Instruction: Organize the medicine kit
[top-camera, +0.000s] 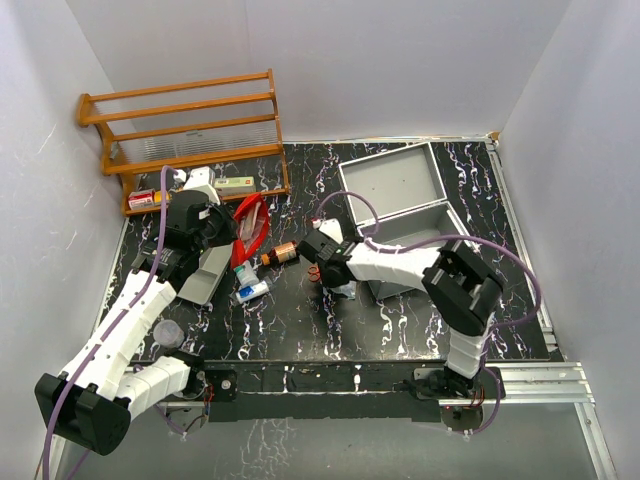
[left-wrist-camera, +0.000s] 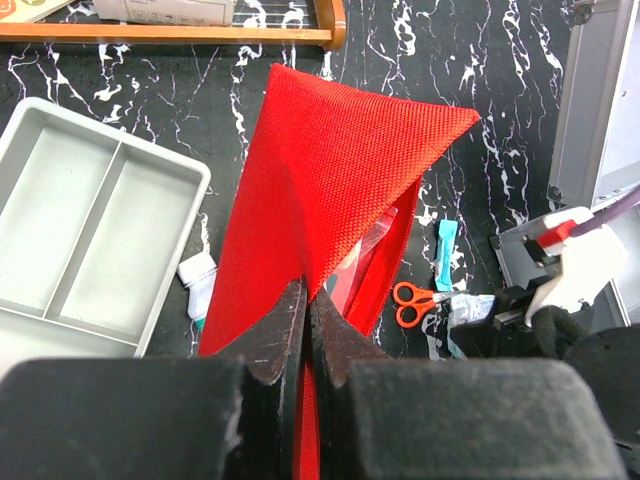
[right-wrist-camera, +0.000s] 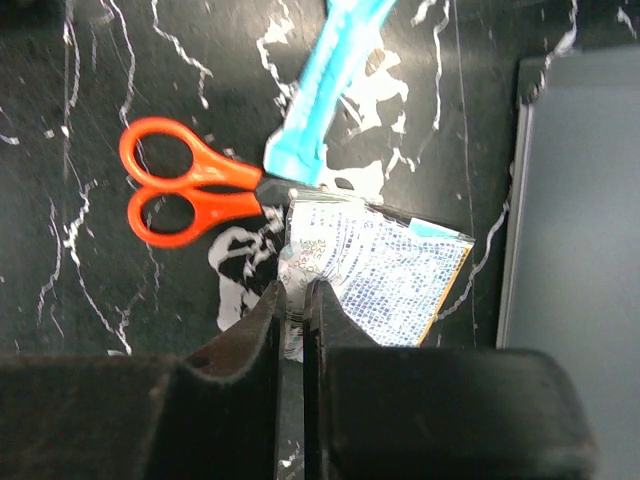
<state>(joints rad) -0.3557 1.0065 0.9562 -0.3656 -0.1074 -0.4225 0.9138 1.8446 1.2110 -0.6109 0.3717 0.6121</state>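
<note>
Judging from how things lie, the organizing is only at its beginning. The medicine kit (top-camera: 392, 178) stands open at 1 o'clock on the tabletop, and I can see nothing inside it. The left jaws are clamped on a red pouch (left-wrist-camera: 330, 170). The right jaws are pressed together on the edge of a foil packet (right-wrist-camera: 385, 275), with orange scissors (right-wrist-camera: 175, 185) at its 10 o'clock. An amber bottle (top-camera: 281, 252) lies loose near the centre, not yet packed.
</note>
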